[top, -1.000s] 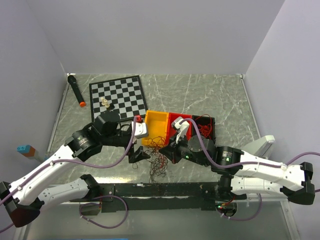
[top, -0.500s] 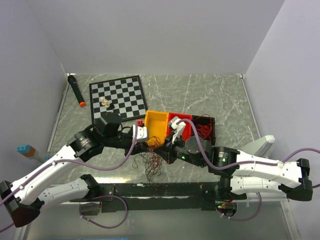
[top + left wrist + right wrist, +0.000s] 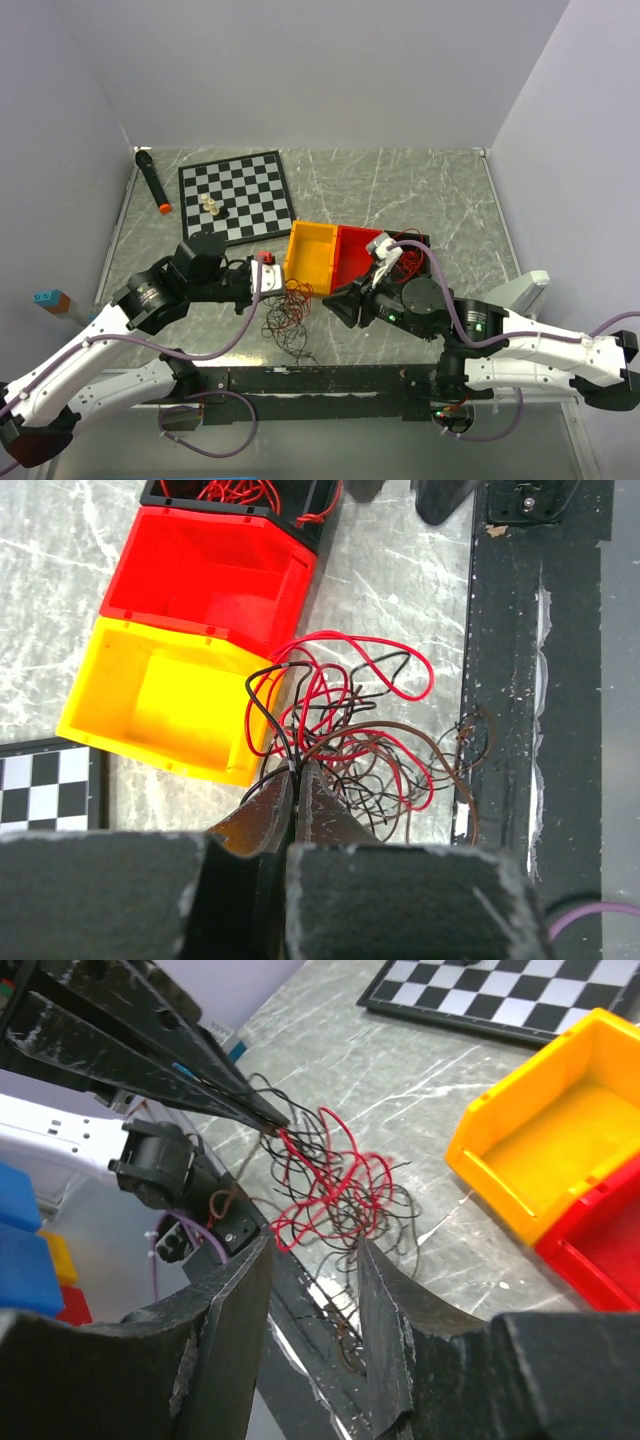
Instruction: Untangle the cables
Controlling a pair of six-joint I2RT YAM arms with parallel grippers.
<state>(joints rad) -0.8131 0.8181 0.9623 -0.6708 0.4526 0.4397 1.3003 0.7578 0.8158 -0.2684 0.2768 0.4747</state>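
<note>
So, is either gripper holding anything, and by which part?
The left gripper pinches a few strands at the edge of the cables. The right gripper is open, empty.

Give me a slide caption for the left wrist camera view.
Left hand pinches strands of the tangled red and black cables beside the yellow bin and red bin.

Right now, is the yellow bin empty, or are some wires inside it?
Empty. The yellow bin shows a bare floor in the left wrist view; the wires bunch outside it, pinched by the left gripper.
</note>
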